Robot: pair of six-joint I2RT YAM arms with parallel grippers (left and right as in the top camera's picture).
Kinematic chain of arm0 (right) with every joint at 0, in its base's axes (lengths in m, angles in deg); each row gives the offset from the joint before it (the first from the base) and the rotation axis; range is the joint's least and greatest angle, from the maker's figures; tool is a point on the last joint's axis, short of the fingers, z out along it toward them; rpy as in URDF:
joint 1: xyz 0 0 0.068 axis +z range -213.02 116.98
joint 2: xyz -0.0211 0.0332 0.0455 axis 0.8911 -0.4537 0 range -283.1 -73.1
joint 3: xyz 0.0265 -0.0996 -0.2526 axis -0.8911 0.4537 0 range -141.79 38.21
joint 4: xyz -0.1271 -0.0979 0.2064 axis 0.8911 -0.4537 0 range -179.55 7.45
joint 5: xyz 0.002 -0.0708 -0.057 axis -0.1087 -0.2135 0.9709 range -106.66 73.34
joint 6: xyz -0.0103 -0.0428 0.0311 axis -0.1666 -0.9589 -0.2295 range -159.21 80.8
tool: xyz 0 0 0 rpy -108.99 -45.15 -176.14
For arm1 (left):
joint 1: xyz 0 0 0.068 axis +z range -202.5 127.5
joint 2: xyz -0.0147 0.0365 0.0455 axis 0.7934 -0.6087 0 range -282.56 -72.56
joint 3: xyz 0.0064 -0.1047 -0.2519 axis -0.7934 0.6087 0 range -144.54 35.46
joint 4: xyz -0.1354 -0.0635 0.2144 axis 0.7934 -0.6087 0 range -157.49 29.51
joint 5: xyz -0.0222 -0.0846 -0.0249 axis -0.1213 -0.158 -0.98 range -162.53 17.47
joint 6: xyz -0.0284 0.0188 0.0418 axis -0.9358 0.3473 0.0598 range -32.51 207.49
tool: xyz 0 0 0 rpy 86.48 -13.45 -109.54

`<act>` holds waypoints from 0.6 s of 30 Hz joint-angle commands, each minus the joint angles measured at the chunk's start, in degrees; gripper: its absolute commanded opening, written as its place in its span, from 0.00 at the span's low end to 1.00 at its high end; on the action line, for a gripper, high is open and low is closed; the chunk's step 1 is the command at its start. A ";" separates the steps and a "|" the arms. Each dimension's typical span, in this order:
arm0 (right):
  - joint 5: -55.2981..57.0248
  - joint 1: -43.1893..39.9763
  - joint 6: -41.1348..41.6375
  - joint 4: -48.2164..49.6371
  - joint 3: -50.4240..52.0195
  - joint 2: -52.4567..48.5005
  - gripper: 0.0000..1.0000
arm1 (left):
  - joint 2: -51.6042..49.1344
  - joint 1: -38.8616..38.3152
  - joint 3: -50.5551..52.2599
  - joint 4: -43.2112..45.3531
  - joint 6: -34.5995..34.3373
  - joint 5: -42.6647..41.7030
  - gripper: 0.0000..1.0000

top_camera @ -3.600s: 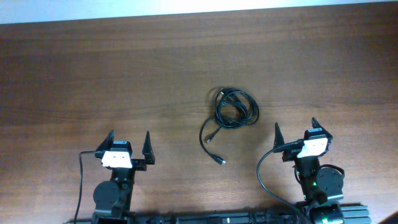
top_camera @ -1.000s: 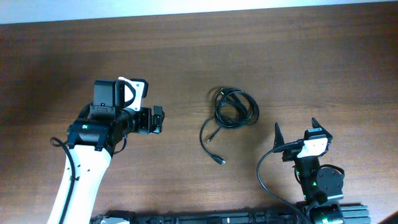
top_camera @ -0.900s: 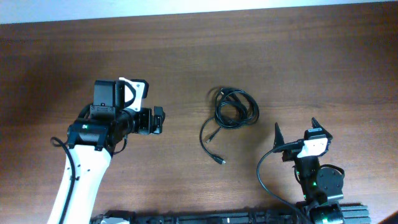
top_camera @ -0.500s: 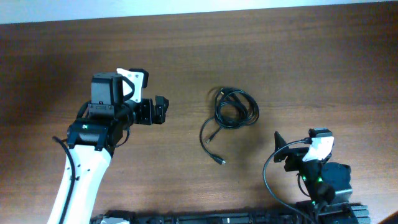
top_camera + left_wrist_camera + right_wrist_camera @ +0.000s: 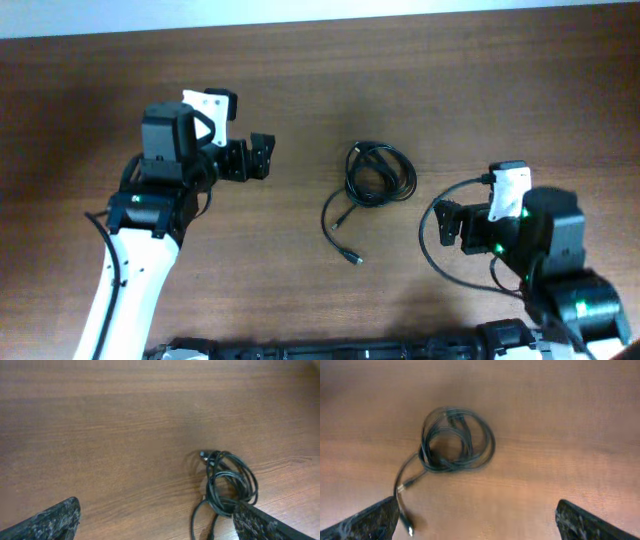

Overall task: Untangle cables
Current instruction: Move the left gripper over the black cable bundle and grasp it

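Cables (image 5: 378,175) lie coiled at 3 o'clock of table (image 5: 120,60) centre, plug tail (image 5: 354,257) trailing to 7 o'clock. Left gripper (image 5: 258,158) at 9 o'clock & right gripper (image 5: 450,225) at 4 o'clock of coil, both spread wide, empty, well apart from it. Risk: pinching several strands together would prob. drag the whole bundle, tightening the tangle.

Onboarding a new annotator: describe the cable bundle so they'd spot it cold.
On the brown wooden table, look at the middle, between the left gripper and the right gripper. The cables lie there: thin black cords coiled in a loose loop, with tails ending in small plugs, attached to neither arm.
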 commanded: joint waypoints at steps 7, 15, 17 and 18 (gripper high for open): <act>1.01 0.20 -1.66 -7.93 -8.74 -12.55 0.98 | -17.79 -11.13 -13.90 -6.43 7.91 2.58 0.99; 1.03 0.20 -1.66 -8.59 -8.74 -13.05 0.98 | -33.59 -19.08 -13.90 3.10 7.87 -2.43 0.98; 1.03 0.20 -1.66 -8.59 -8.74 -13.05 0.98 | -35.93 -20.59 -13.88 5.38 7.87 -2.78 0.80; 1.03 0.20 -1.66 -8.59 -8.74 -13.05 0.98 | -37.33 -21.66 -13.88 6.16 7.89 -2.73 0.75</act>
